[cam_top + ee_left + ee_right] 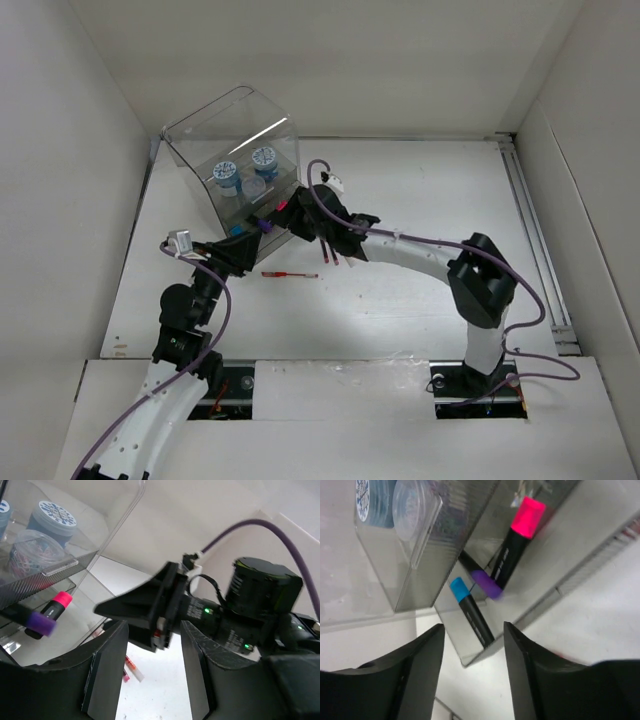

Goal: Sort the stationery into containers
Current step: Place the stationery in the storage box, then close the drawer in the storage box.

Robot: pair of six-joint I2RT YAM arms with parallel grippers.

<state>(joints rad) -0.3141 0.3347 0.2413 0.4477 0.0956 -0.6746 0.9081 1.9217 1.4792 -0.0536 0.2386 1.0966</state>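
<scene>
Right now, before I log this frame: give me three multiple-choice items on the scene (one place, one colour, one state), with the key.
1. Where are the three markers?
A. Loose on the table
B. In the low compartment at the base of the clear acrylic box
C. Between the right gripper's fingers

2. What colour is the pen lying on the table in front of the box?
A. Red
B. Green
C. Black

3. How is the right gripper?
A. Open, empty
B. Shut on a marker
C. Shut on a pen

Key:
1 B: in the right wrist view the pink-, purple- and blue-capped markers lie inside the clear walls.
2 A: the top view shows a thin red pen.
3 A: its fingers stand apart with nothing between them.
</scene>
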